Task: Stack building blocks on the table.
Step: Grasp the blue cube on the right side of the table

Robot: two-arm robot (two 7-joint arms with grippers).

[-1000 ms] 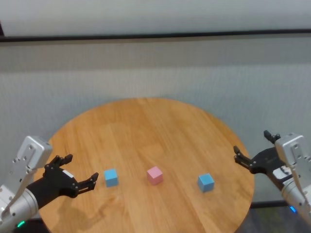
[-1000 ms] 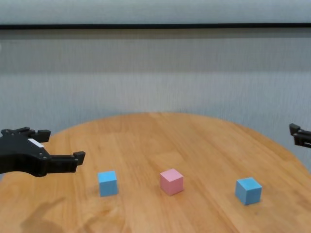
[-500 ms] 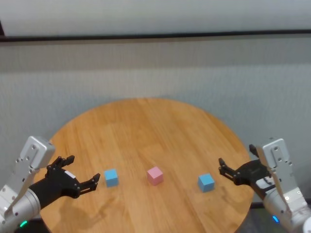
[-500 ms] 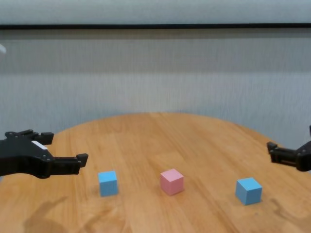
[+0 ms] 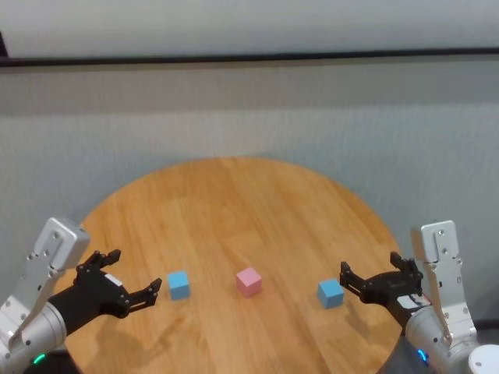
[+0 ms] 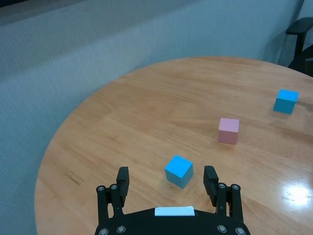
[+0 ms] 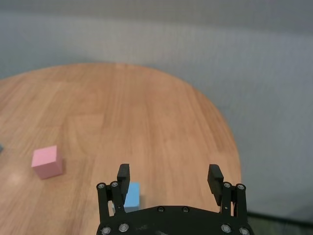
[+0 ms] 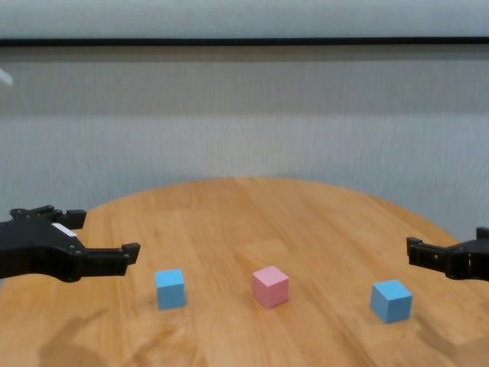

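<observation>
Three cubes lie in a row on the round wooden table (image 5: 234, 202): a light blue cube (image 5: 178, 284) on the left, a pale pink cube (image 5: 249, 281) in the middle and a second light blue cube (image 5: 330, 292) on the right. My left gripper (image 5: 134, 271) is open and empty, hovering just left of the left blue cube (image 6: 179, 171). My right gripper (image 5: 370, 269) is open and empty, just right of the right blue cube (image 7: 131, 194), which sits close to one of its fingers. The pink cube (image 8: 270, 286) stands apart from both.
A grey-blue wall runs behind the table (image 8: 229, 206). A dark chair (image 6: 302, 44) stands beyond the table's far side in the left wrist view. The right blue cube (image 8: 391, 300) lies near the table's right edge.
My right gripper has moved in from the table's right edge to beside the right blue cube. My left gripper has crept slightly toward the left blue cube. The cubes have not moved.
</observation>
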